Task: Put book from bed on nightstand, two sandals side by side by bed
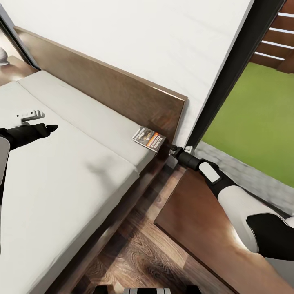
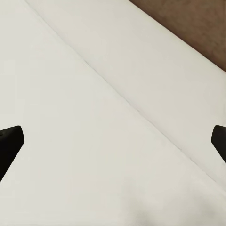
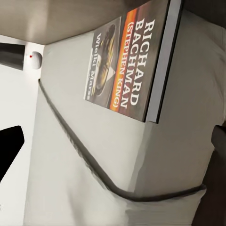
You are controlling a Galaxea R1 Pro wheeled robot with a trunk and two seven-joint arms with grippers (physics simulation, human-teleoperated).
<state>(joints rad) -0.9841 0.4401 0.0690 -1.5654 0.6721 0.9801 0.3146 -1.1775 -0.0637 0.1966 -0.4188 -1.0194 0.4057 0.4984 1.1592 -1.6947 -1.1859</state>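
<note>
The book [image 1: 149,139], dark with an orange band and white print, lies flat on the bed's mattress [image 1: 73,171] at its corner by the dark headboard [image 1: 122,87]. In the right wrist view the book [image 3: 127,66] lies just ahead, at the mattress edge. My right gripper [image 1: 174,155] hovers just right of the book, over the gap between bed and nightstand [image 1: 192,228], open with nothing between its fingertips [image 3: 10,149]. My left gripper [image 1: 42,121] hangs open over the mattress [image 2: 103,117] at the left. The sandals are out of view.
A second nightstand [image 1: 14,69] with a lamp base [image 1: 3,57] stands at the far left behind the bed. Wood-plank floor [image 1: 134,253] runs between bed and near nightstand. A dark-framed glass opening [image 1: 228,81] to green lawn is on the right.
</note>
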